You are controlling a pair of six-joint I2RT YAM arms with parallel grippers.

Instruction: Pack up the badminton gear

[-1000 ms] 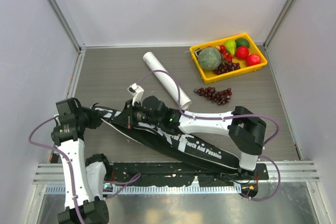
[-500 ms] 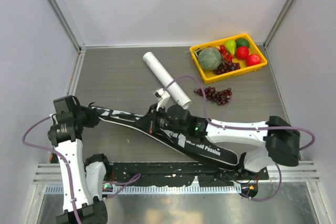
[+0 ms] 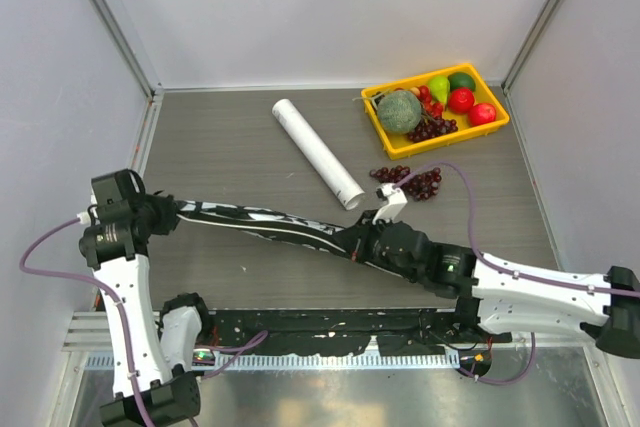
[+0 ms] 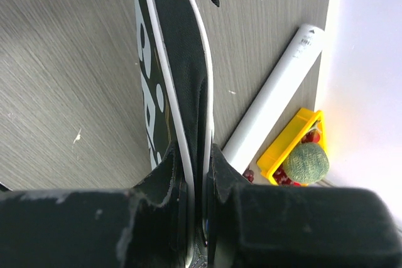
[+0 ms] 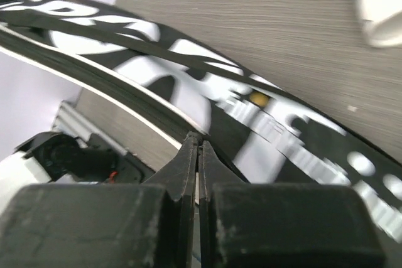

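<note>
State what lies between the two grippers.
The black racket-shaped bag with white lettering spans from the left gripper to the right gripper, seen in the top view.

The grey wood-grain desk (image 3: 230,147) bears a long white tube (image 3: 318,151) just beyond the right claw (image 3: 355,245). Farther out lie a dark red grape bunch (image 3: 410,181) and a yellow plastic fruit tray (image 3: 446,139).

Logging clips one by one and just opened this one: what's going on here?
Both arms are on the black bag, which is held up above the table. The left gripper is shut on its edge at one end. The right gripper pinches its edge further along, fingers closed. The white tube lies on the table beyond the bag, not yet packed.
</note>
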